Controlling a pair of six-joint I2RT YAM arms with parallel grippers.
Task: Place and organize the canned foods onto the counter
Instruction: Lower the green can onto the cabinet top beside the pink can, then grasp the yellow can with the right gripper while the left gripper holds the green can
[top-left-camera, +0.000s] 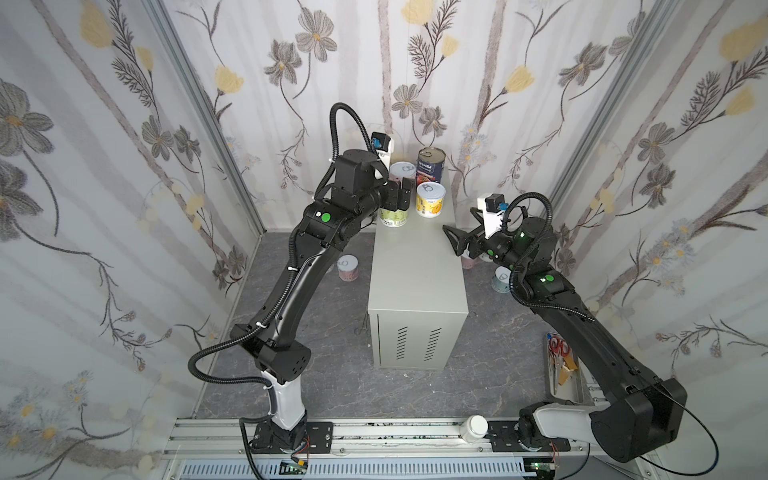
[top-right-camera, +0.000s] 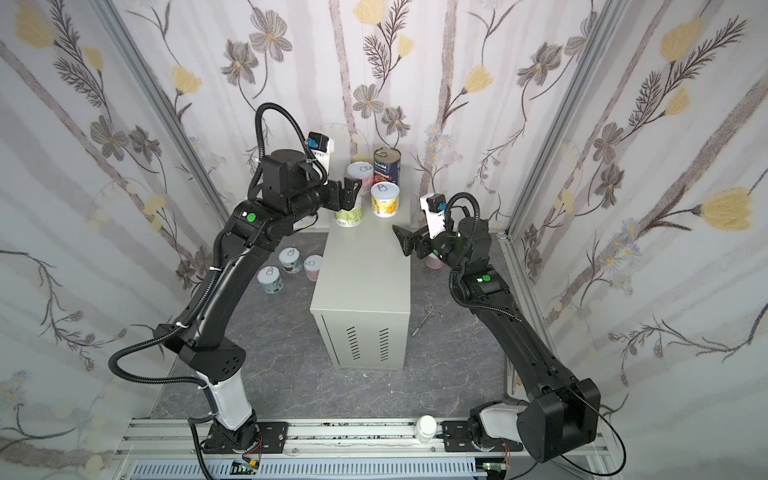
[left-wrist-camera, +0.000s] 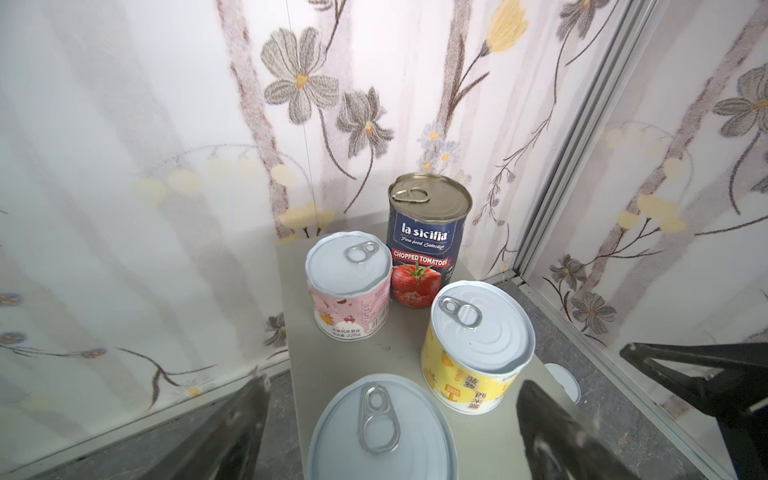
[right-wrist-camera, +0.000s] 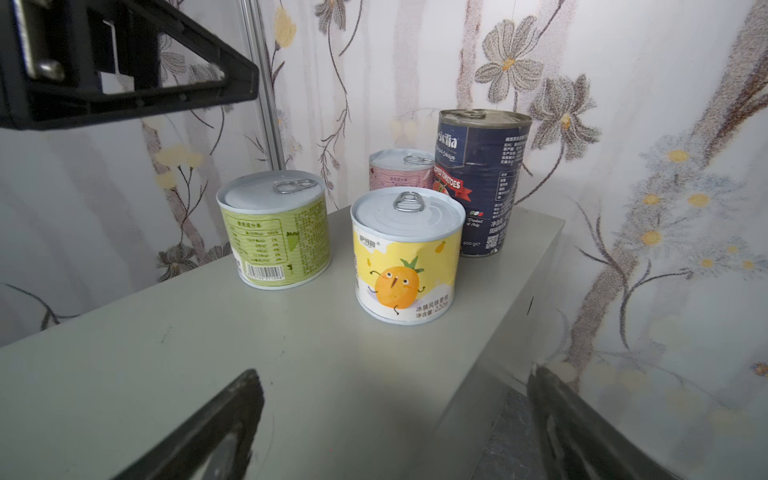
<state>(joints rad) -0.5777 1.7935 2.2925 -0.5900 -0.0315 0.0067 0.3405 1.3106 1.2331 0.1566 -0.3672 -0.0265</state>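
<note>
The left tool (top-left-camera: 398, 198) is wide open astride the green can (top-left-camera: 393, 217), with both jaws clear of it. That can, the pink can (top-left-camera: 402, 171), the tomato can (top-left-camera: 431, 166) and the yellow can (top-left-camera: 430, 200) stand at the far end of the bench (top-left-camera: 415, 274). The right tool (right-wrist-camera: 395, 374) gapes empty over the bench's right edge. Three floor cans (top-right-camera: 289, 259) sit to the left of the bench.

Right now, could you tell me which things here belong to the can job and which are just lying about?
Job: counter, tomato can, pink can, yellow can, green can, floor cans.
Lying about: bottle, scissors, tray.
</note>
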